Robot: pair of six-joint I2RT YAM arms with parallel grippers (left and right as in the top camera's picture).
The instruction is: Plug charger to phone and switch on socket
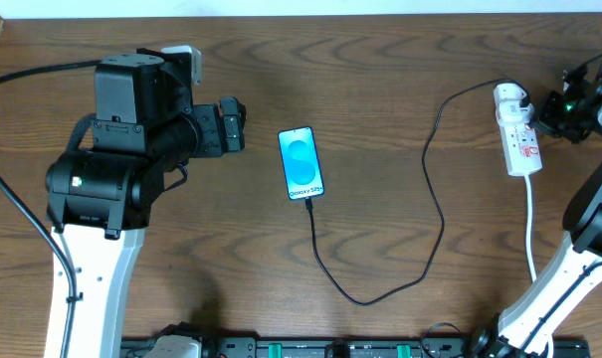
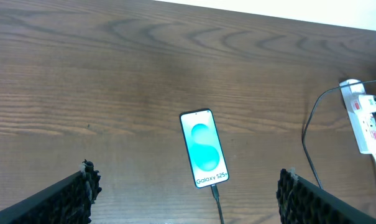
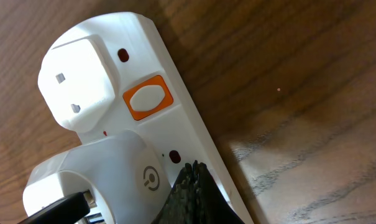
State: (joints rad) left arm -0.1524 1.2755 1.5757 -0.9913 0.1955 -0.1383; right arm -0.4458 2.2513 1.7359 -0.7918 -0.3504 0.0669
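Phone lies flat mid-tabletop, screen lit, and the charger runs from its bottom edge in a loose loop out to the power strip at the far right. From the left wrist view the plug tip looks seated in the phone, so I'd say the switch is what's left.

Left fingers are spread wide and empty, well short of the phone. Right fingers are pressed together, holding nothing, their tip over the strip's white body just below the orange switch. I can't tell whether the tip touches the plastic.

The dangers:
- The tip sits off the switch, not on it. A press from here looks likely to land on bare casing and do nothing.
- The switch is tucked close beside a bulky white plug. Come in crooked and the fingers could hit that plug instead.
- Nothing pins the strip down. A sideways shove could skid it across the tabletop, drag the charger and tug the plug tip out of the phone.

A straight downward push on the orange pad looks safest.
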